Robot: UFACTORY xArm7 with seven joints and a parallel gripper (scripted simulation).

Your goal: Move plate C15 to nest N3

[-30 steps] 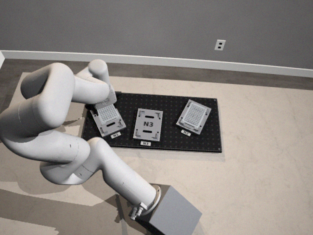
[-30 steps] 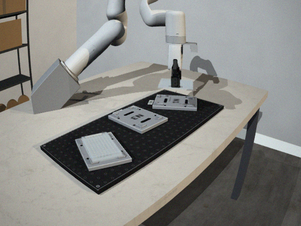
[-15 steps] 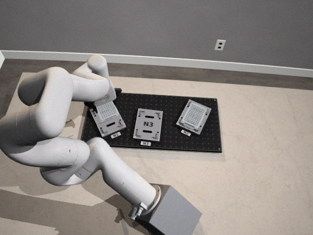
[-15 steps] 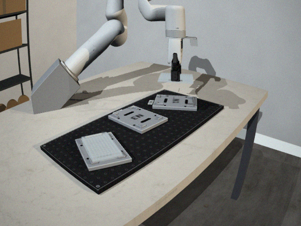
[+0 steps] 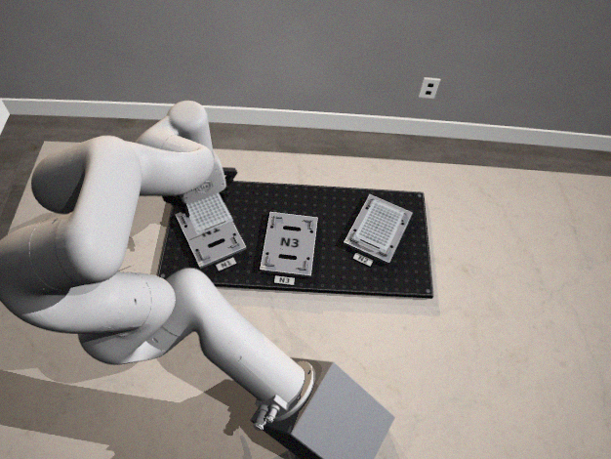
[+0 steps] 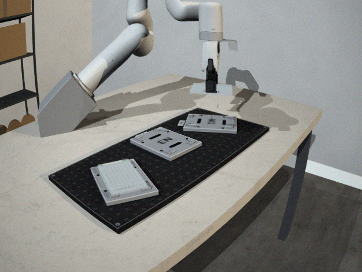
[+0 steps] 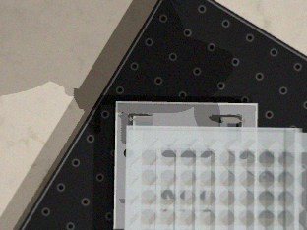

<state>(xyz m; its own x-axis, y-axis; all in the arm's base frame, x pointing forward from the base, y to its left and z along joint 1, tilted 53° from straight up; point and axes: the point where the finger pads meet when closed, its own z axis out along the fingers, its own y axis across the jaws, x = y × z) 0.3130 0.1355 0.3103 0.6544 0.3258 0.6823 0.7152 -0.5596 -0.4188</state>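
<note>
Plate C15 (image 5: 209,213) is a clear well plate held level in the air above nest N1 (image 5: 217,242). My gripper (image 6: 211,88) is shut on its long sides. In the exterior view the plate (image 6: 198,88) hangs well above the bare N1 (image 6: 210,125). The wrist view shows the plate (image 7: 212,177) close up, with N1's far end and two locators (image 7: 187,115) below it. Nest N3 (image 5: 289,242) lies empty mid-deck, also in the exterior view (image 6: 165,142). Plate C51 (image 5: 378,227) (image 6: 124,183) sits on nest N2. My fingertips are hidden in the top view.
The nests sit on a black perforated deck (image 5: 335,276). Small name signs lie by N1 (image 5: 225,265), N3 (image 5: 284,279) and N2 (image 5: 362,259). My arm's grey base block (image 5: 335,414) stands on the table's near side. A shelf (image 6: 14,58) stands off the table.
</note>
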